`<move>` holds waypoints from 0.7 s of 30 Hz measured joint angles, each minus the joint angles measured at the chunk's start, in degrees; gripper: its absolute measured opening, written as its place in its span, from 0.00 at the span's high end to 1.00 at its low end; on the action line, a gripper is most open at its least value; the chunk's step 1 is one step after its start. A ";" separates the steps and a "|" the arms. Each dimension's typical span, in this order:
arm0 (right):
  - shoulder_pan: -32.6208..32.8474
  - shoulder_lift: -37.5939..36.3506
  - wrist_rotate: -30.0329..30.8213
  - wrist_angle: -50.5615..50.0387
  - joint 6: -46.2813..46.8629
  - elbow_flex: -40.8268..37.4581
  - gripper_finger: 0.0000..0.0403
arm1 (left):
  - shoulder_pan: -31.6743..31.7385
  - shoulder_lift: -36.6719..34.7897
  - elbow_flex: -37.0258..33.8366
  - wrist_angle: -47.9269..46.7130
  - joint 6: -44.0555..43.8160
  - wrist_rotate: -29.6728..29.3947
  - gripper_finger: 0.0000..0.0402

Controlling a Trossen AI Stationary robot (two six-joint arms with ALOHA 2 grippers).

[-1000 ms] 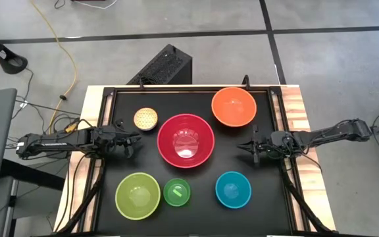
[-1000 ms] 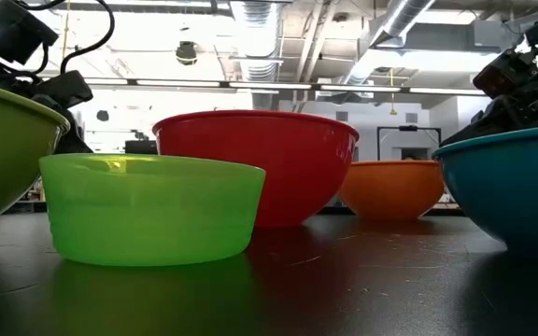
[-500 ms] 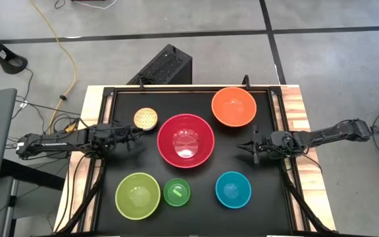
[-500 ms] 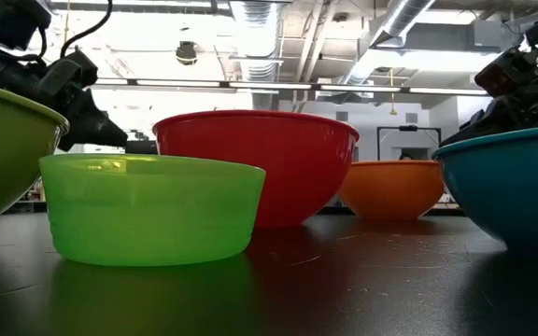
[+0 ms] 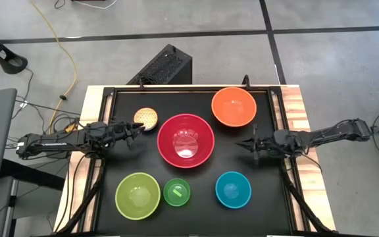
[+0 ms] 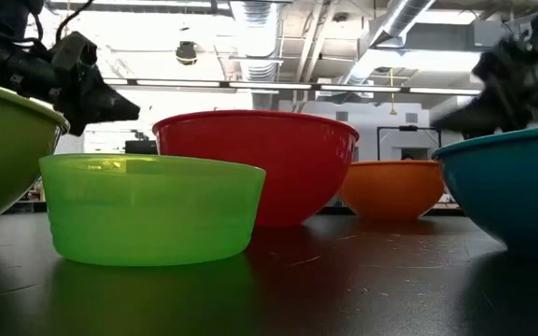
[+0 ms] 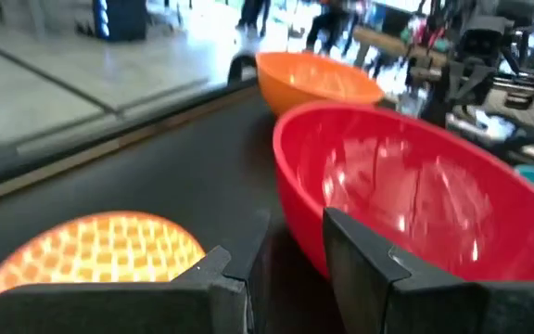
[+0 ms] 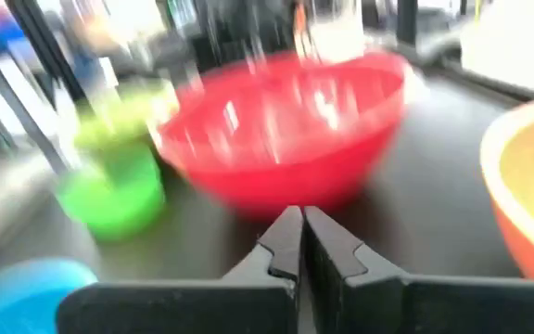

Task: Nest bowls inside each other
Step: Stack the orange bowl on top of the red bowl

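Six bowls stand apart, each on its base on the black table: red (image 5: 185, 139) in the middle, orange (image 5: 233, 106) far right, patterned yellow (image 5: 146, 118) far left, lime green (image 5: 137, 195), small green (image 5: 176, 192) and blue (image 5: 233, 189) along the near side. My left gripper (image 5: 139, 131) hovers open and about level just near of the yellow bowl (image 7: 100, 250), pointing toward the red bowl (image 7: 415, 195). My right gripper (image 5: 244, 145) hovers shut to the right of the red bowl (image 8: 286, 130), pointing at it. Neither touches anything.
A black frame rail (image 5: 189, 89) runs around the table top, with wooden edges (image 5: 297, 112) outside it. Bare table lies between the red bowl and the near row. A black box (image 5: 163, 66) and cables (image 5: 61, 99) lie on the floor beyond the far edge.
My left gripper has tipped up from slanting down to about level and has risen, its fingertips swinging toward the yellow bowl. My right gripper has tipped up a little. The bowls have stayed where they were.
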 joint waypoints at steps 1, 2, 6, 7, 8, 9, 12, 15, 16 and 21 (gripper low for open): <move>-0.02 0.00 0.00 4.13 0.39 0.00 0.92 | 0.00 0.00 0.00 1.16 0.15 -0.14 0.78; -0.18 0.00 -0.03 8.11 -0.11 0.00 0.92 | 0.02 -0.02 0.00 2.04 0.17 -0.18 0.78; -1.57 0.30 -0.58 13.12 -3.05 1.88 0.92 | 0.02 -0.02 0.00 4.15 1.75 -0.24 0.78; -2.11 0.36 -0.60 12.26 -3.89 2.98 0.92 | 0.02 -0.02 0.00 4.47 2.78 -0.27 0.78; -2.78 0.37 -0.58 11.23 -4.22 4.16 0.92 | 0.02 -0.01 0.00 4.74 3.71 -0.25 0.78; -3.79 0.41 -0.37 9.79 -4.37 5.55 0.92 | 0.02 -0.02 0.00 4.79 4.73 -0.27 0.78; -8.63 1.89 0.74 2.95 -5.58 10.81 0.92 | 0.02 0.00 0.00 4.72 7.60 -0.35 0.78; -15.24 4.90 1.06 -4.08 -5.16 16.72 0.92 | 0.02 0.00 0.00 5.62 8.57 -0.66 0.78; -17.76 6.27 1.31 -6.67 -5.14 18.52 0.92 | 0.02 0.00 0.00 6.11 8.59 -0.69 0.78; -32.88 14.81 5.83 -27.24 -2.85 31.01 0.88 | 0.02 0.00 0.00 6.17 6.30 -5.57 0.78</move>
